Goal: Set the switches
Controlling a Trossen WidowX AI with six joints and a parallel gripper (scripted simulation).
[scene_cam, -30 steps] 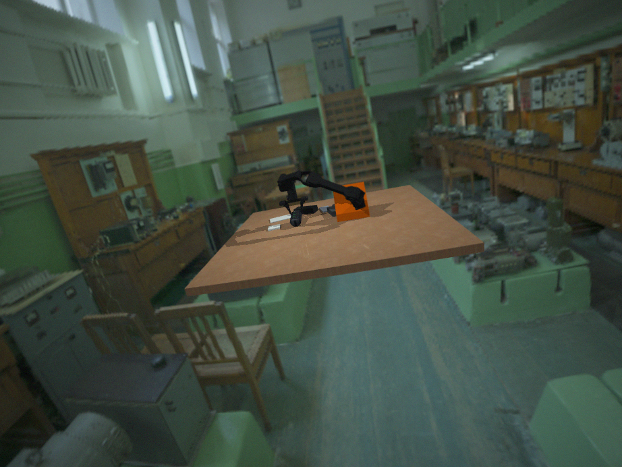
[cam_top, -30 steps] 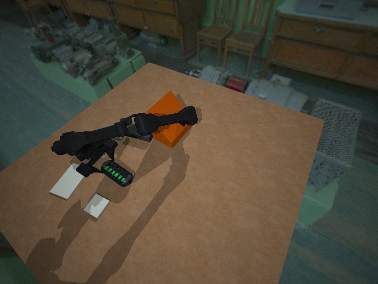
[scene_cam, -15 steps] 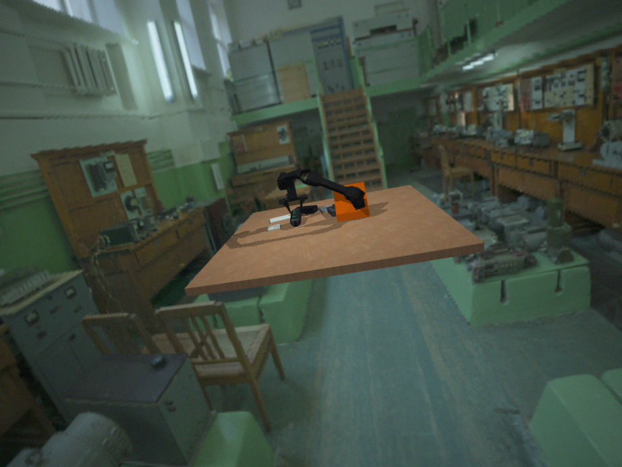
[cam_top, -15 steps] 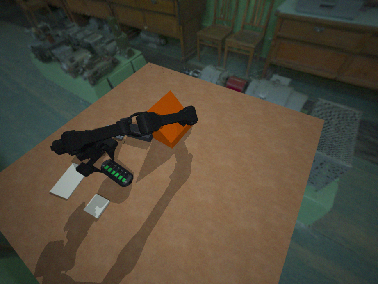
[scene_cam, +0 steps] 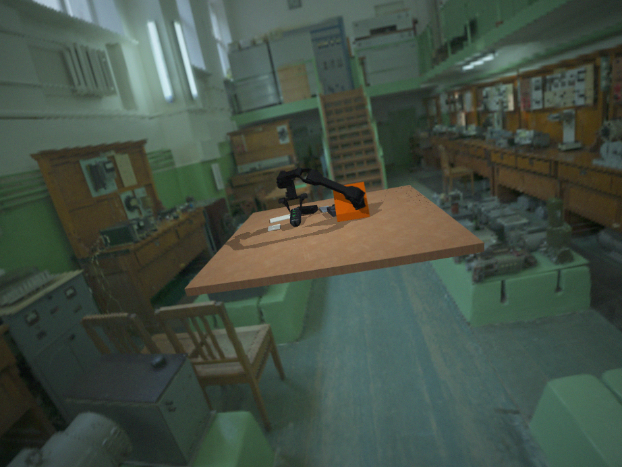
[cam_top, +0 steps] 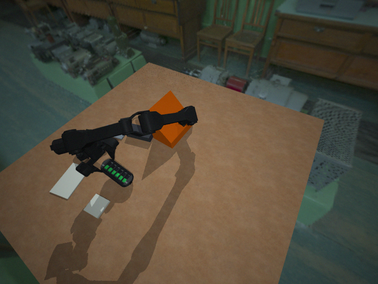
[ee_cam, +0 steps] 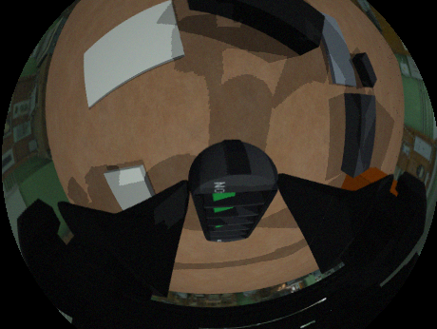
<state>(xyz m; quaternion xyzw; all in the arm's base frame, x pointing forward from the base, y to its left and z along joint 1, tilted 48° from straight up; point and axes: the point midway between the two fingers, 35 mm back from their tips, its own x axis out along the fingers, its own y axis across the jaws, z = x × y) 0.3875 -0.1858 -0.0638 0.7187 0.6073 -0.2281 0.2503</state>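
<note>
The dark grey controller unit [cam_top: 117, 172] [scene_cam: 295, 218] [ee_cam: 233, 166] is between my fingertips, held above the bench and tilted. My gripper [cam_top: 107, 165] [ee_cam: 235, 183] is shut on it, one finger at each side near one rounded end. In the top view its switch row shows, with green ends along one long side. The wrist view shows the "ON" mark and a few green ends steeply foreshortened. The switch numbers are too small to read. The label on the underside is hidden in all views.
On the bench are a white panel [cam_top: 67, 183] [ee_cam: 133, 52], a smaller pale panel [cam_top: 96, 206] [ee_cam: 130, 183], an orange block [cam_top: 169, 102] [ee_cam: 366, 178] under the arm, a dark block [cam_top: 146, 136] [ee_cam: 359, 133], a grey-blue piece [ee_cam: 339, 57] and a long black block [ee_cam: 266, 21].
</note>
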